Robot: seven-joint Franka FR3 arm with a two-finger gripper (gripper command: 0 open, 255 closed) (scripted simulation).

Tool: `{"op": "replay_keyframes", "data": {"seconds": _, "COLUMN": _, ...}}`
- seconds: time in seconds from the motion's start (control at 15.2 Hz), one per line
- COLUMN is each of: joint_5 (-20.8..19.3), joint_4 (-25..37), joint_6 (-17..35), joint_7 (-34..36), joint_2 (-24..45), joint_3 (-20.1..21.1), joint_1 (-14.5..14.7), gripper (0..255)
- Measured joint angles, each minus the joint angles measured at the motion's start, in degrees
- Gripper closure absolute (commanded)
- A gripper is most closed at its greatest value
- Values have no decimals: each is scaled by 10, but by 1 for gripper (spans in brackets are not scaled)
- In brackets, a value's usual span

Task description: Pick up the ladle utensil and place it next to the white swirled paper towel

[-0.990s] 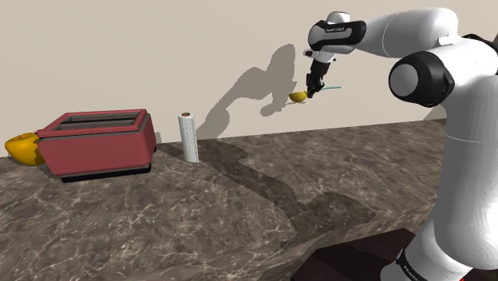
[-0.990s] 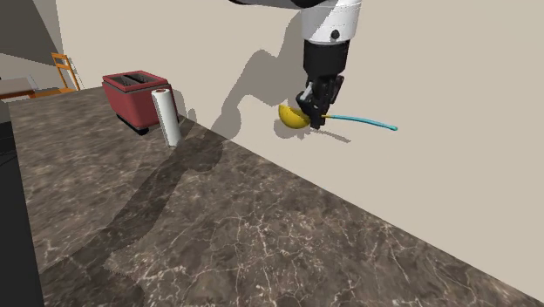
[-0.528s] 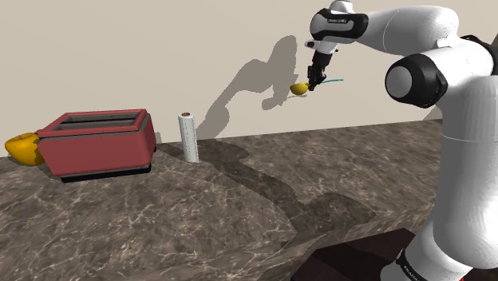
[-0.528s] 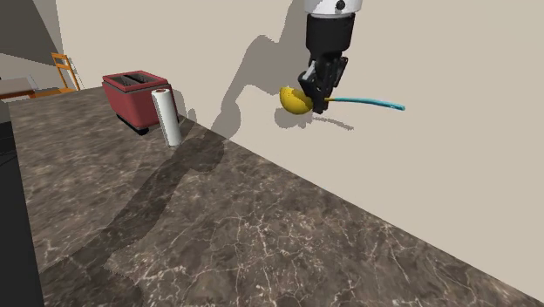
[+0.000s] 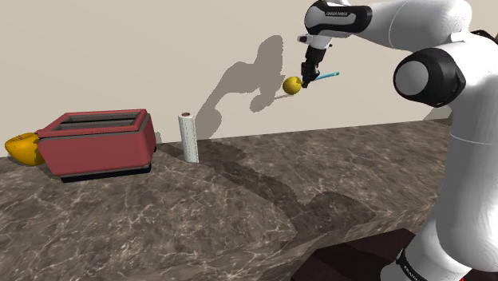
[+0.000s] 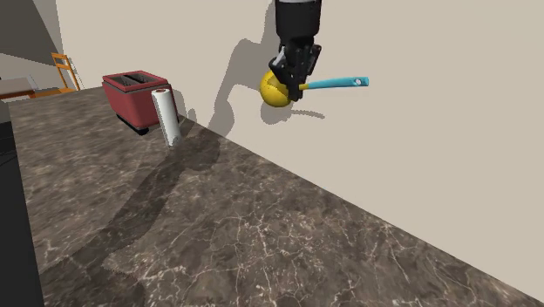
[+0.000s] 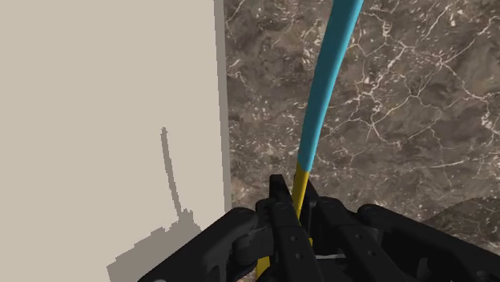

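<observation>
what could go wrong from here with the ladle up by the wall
1. The gripper clasps the ladle at its thin neck beside the bowl, with the long blue handle sticking out sideways; it may pivot or slip in transit.
2. The ladle hangs close to the wall; a swing could scrape it.
3. The paper towel roll stands upright and slim near the toaster; a low approach could topple it.
</observation>
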Motion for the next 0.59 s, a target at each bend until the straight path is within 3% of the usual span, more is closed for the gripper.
{"op": "replay_keyframes", "data": {"seconds": 0.59, "joint_5": -67, "joint_4": -93, "joint_6": 36, "joint_7": 128, "joint_2": -78, "joint_3": 35, "joint_1": 105, "gripper": 255}}
